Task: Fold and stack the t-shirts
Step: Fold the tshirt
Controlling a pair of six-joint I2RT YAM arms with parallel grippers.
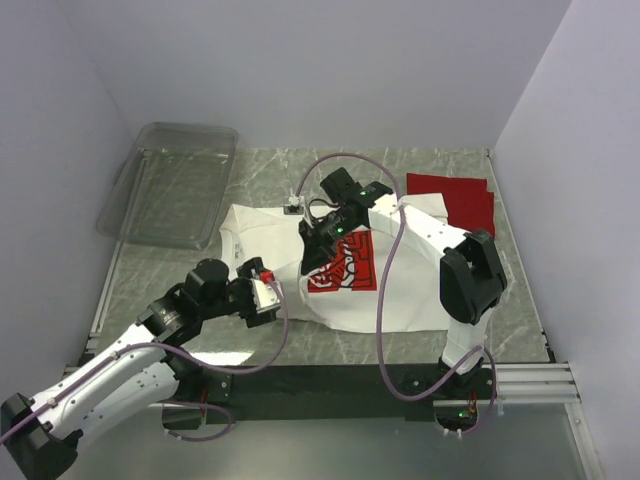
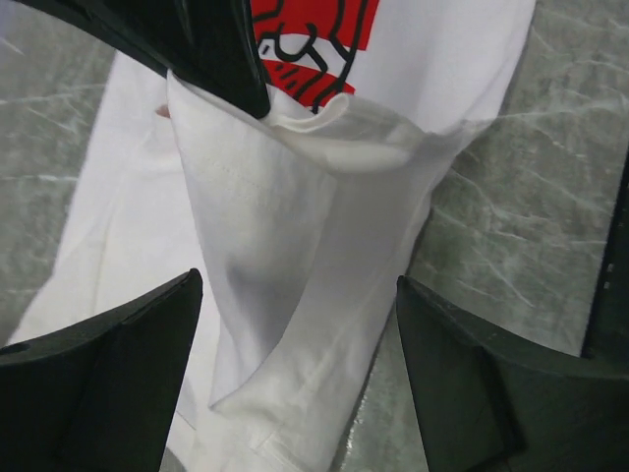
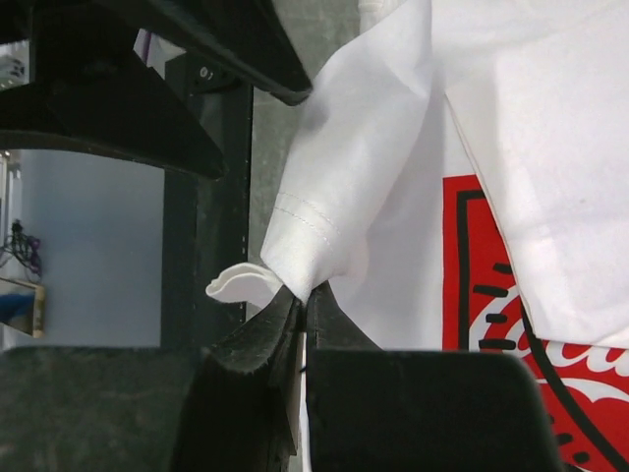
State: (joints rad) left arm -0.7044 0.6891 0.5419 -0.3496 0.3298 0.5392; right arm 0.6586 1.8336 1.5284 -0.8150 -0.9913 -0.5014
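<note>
White cloth t-shirt (image 1: 420, 290) with a red square chest graphic lies spread out. Folded plain red t-shirt (image 1: 460, 195) lies by its far right corner. Right gripper (image 3: 300, 324) pinches its lifted edge; left gripper (image 2: 298, 280), fingers spread, faces that edge.

text: none readable | white t-shirt (image 1: 410, 300): red square graphic (image 1: 345, 262) carries black line drawing and white script lettering (only partly visible, no whole word legible, even close up in the wrist views) | neck label (image 1: 293, 207) at the collar: too small to read
</note>
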